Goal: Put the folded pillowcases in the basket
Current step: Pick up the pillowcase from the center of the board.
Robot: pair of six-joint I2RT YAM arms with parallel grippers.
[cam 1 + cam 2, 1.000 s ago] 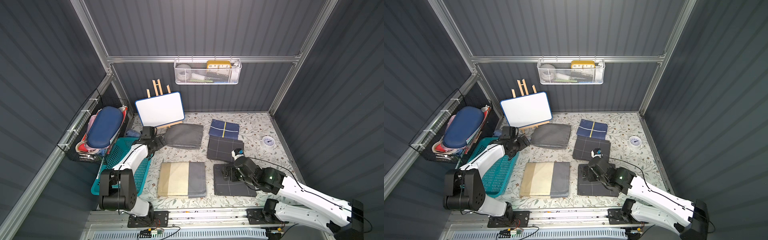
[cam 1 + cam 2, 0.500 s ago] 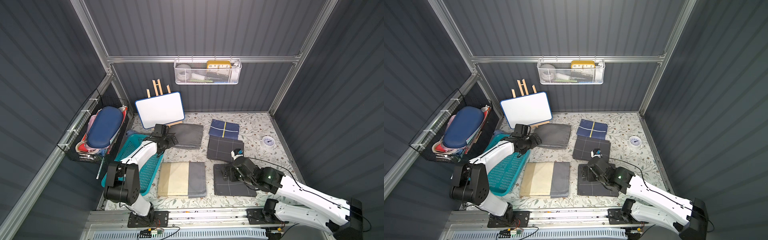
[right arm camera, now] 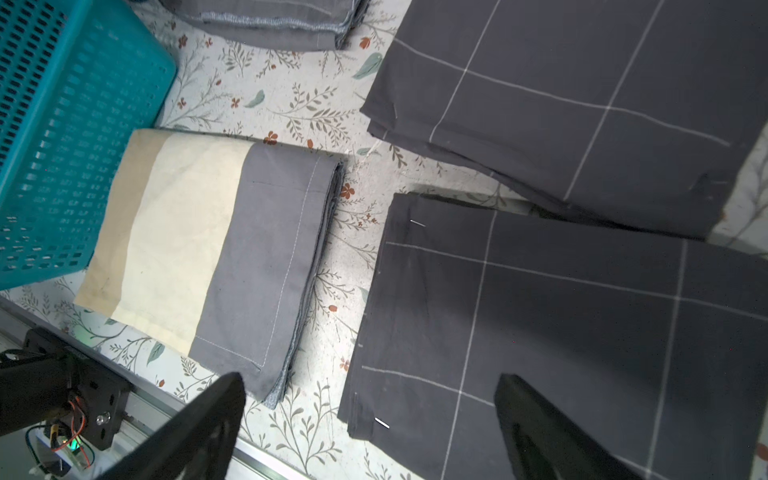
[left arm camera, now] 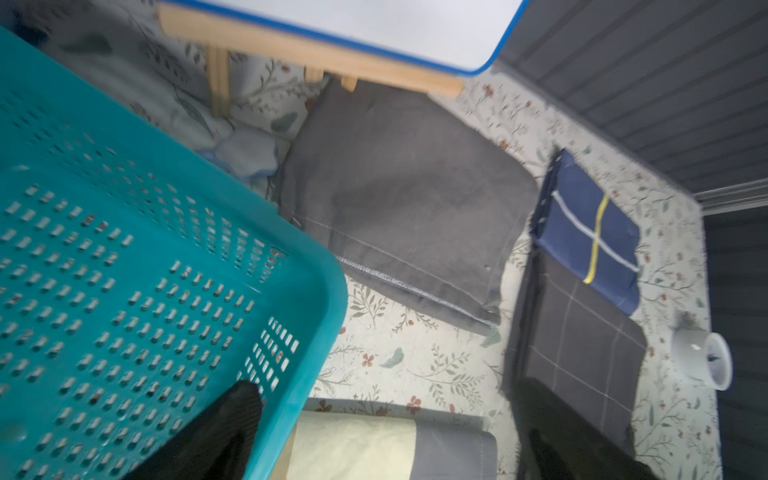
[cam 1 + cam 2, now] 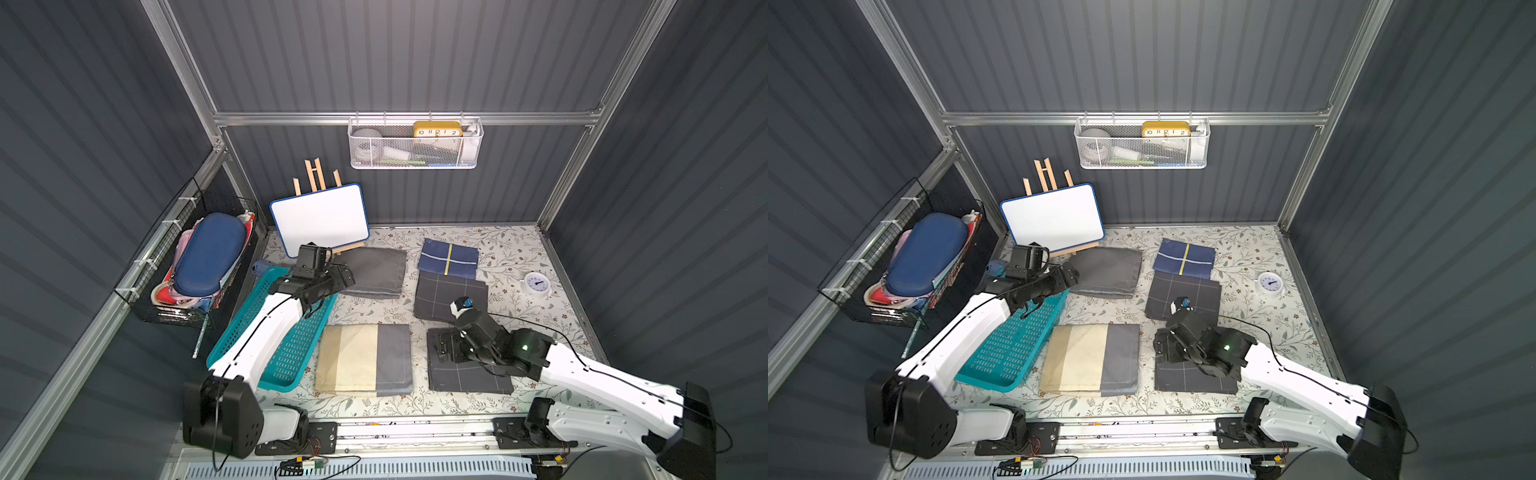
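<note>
The task is at the approach: no cloth is lifted, and the teal basket [image 5: 297, 353], at the lower left in both top views, lies empty on the flowered tabletop [image 5: 519, 249]. The left hand [image 5: 345, 277] hangs over the basket's upper end with its tips at the edge of the plain grey pillowcase [image 5: 376, 272] in the upper middle. Its jaws stand wide and hold nothing. The right hand [image 5: 442, 345], at the lower right, hovers over a dark checked pillowcase [image 5: 469, 376], also spread wide and empty; its tips do not touch the cloth. A beige-and-grey pillowcase [image 5: 363, 359] lies just beside the basket at the lower middle. Going by the right hand, the beige-and-grey one seems the likely pick. The next move calls for coming down on its edge, closing on all the layers so the fold keeps, then lifting it over the rim
</note>
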